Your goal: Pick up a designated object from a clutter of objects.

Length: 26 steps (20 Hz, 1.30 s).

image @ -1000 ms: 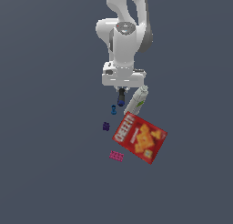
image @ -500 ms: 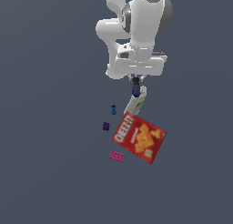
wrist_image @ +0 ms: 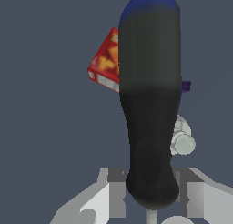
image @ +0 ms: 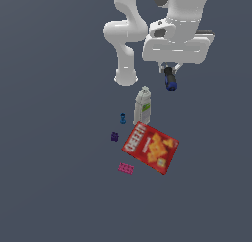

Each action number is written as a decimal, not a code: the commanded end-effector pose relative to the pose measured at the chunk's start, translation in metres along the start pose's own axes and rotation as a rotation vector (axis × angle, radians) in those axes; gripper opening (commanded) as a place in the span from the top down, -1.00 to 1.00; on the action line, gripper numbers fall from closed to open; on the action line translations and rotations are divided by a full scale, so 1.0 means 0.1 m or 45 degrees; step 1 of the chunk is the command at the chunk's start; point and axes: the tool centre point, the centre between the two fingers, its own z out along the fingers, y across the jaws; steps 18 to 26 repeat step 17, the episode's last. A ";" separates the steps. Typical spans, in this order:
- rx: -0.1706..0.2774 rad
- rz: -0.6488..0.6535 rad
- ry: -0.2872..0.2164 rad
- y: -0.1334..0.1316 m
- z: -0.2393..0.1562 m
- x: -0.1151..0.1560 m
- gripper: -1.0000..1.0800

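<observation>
Your gripper (image: 170,71) clenched the black-and-blue item (image: 170,80), blue end down; raised well above red Cheez-It box (image: 150,148) | white bottle (image: 141,106) stood beside box

Illumination is flat and even in both views, with no distinct source direction. The dark grey-blue ground (image: 49,187) carries no cast shadows and no glare. The glossy white robot arm (image: 128,34) shows soft shading only. The exterior view is low in resolution; the print on the red cracker box (image: 150,147) is soft. In the wrist view, the close black and dark blue elongated item (wrist_image: 150,100) is crisp at its edges.
</observation>
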 end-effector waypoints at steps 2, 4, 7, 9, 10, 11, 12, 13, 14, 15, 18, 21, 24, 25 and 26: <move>0.001 0.002 0.000 -0.17 -0.23 0.04 1.00; 0.001 0.002 0.000 -0.25 -0.32 0.06 1.00; 0.002 0.002 0.000 -0.34 -0.44 0.08 1.00; 0.002 0.002 0.000 -0.38 -0.50 0.09 1.00; 0.002 0.002 0.000 -0.40 -0.52 0.10 1.00; 0.002 0.002 0.000 -0.42 -0.54 0.10 1.00; 0.002 0.002 0.000 -0.43 -0.55 0.11 1.00; 0.002 0.002 0.000 -0.44 -0.57 0.11 1.00; 0.002 0.003 0.000 -0.44 -0.58 0.12 1.00; 0.002 0.003 0.000 -0.45 -0.59 0.12 1.00; 0.002 0.003 0.000 -0.45 -0.59 0.12 1.00; 0.002 0.003 0.000 -0.45 -0.59 0.12 1.00; 0.002 0.003 0.000 -0.45 -0.59 0.12 1.00; 0.002 0.003 0.000 -0.45 -0.59 0.12 1.00; 0.002 0.003 0.000 -0.45 -0.59 0.12 1.00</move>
